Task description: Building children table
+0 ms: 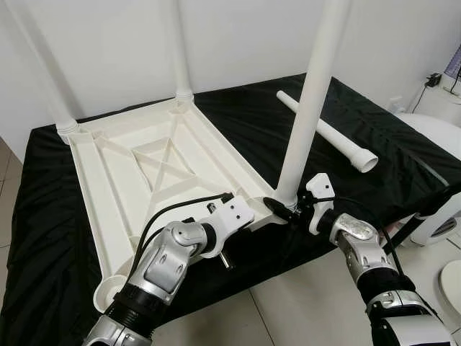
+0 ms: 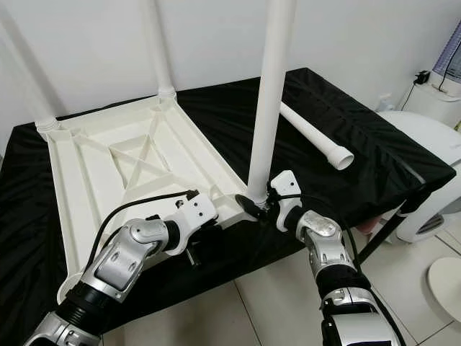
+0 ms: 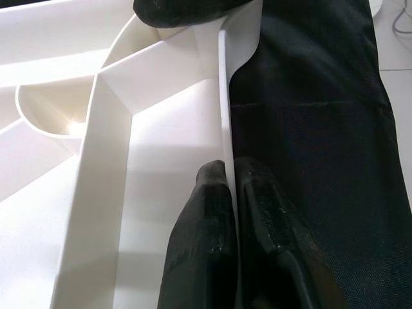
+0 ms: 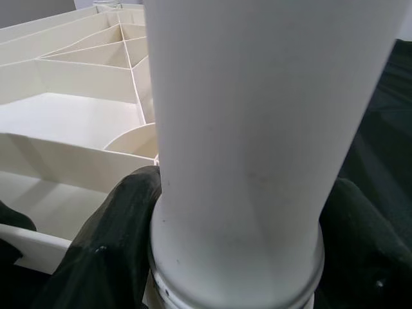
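Observation:
A white tabletop (image 1: 144, 173) lies upside down on a black-covered table (image 1: 238, 115). Two white legs (image 1: 180, 50) (image 1: 43, 72) stand in its far corners. A third leg (image 1: 310, 108) stands upright in the near right corner socket. My right gripper (image 1: 288, 209) is shut on its base, with black fingers (image 4: 122, 225) on either side of the tube (image 4: 257, 129). My left gripper (image 3: 228, 174) is shut on the tabletop's thin side rim (image 3: 225, 96), just left of that corner. A fourth leg (image 1: 328, 131) lies loose on the cloth at the back right.
The near left corner socket (image 1: 109, 292) holds no leg. A white rounded appliance (image 1: 432, 130) stands at the right beside the table, with a round white object (image 1: 452, 281) on the tiled floor. A white wall runs close behind.

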Controlling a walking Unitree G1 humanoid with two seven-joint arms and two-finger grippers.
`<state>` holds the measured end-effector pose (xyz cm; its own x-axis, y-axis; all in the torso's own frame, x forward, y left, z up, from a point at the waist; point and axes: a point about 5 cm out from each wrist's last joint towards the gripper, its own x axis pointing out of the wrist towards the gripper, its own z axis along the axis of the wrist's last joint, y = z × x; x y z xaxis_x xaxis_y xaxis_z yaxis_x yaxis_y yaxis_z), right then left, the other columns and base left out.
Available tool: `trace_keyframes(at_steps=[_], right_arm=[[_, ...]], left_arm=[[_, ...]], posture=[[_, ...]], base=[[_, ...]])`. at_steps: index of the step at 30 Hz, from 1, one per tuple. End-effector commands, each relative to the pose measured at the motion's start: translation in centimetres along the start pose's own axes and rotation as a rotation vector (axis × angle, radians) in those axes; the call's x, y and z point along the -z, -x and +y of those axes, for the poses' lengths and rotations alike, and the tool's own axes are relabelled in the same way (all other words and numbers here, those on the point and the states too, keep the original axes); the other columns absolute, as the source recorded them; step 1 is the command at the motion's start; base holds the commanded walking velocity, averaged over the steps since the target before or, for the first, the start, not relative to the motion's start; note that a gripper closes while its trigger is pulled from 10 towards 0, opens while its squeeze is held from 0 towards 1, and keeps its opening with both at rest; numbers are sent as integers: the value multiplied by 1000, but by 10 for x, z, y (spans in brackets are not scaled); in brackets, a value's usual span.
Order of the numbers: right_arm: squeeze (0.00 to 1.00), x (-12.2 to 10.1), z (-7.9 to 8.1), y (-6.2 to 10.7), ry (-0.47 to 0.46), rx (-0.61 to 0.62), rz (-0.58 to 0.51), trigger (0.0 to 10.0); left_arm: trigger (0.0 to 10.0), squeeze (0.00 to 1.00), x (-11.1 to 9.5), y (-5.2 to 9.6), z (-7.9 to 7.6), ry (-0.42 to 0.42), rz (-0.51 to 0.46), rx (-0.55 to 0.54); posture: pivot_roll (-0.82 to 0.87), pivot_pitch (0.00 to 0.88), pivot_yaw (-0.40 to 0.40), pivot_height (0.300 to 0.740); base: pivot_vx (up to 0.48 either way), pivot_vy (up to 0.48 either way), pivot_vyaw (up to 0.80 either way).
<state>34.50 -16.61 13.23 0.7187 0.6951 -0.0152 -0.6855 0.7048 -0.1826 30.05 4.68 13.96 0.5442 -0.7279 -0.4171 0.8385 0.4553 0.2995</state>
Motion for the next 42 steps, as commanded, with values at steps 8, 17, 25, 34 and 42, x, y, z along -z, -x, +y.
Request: trace_keyframes(at_steps=[8,17,25,34,42], right_arm=[[0,7,12,-1,-67,54,-46,10000],[0,-3,20,-8,-77,229,-125,10000],[0,-4,36,-17,-89,366,-111,10000],[0,-7,46,-27,-139,550,-81,10000],[0,-11,55,-36,-149,721,-71,10000]], left_arm=[[10000,0,0,-1,2,-12,11,-70],[10000,0,-2,-3,2,-14,3,-69],[10000,0,-1,-3,1,-12,5,-68],[10000,0,-2,-3,1,-11,2,-68],[10000,0,-2,-3,0,-9,0,-66]], posture=[[-123,64,77,740],[-133,58,74,740],[-132,57,69,740],[-133,58,68,740],[-130,56,60,740]], base=[[0,0,0],[0,0,0],[0,0,0],[0,0,0],[0,0,0]])
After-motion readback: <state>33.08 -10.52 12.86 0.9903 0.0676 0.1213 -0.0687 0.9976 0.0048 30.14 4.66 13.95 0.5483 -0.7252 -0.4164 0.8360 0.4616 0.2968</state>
